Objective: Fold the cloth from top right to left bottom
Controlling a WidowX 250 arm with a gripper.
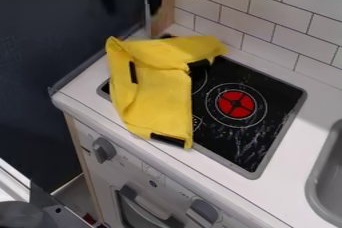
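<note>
Taking twelve o'clock as the top of the view, we have the near end of the yellow cloth [157,92] lying by the front rim of the black stove top [248,149], partly over the white table [264,194]. Its main body runs long from eleven to five o'clock, with the red burner mark [235,104] just off to four o'clock. Farther back, the upper flap reaches out toward two or three o'clock, near the tiled wall [264,14].

Farthest from us is the hand [131,2], apart from the cloth, its two sides standing apart with nothing between them. The cloth's body lies from it at about six o'clock, but the flap's outer corner, which we judge to be the one to take, lies at about four. So we would bring the arm, the only one, out that way first, then draw the corner toward seven.
</note>
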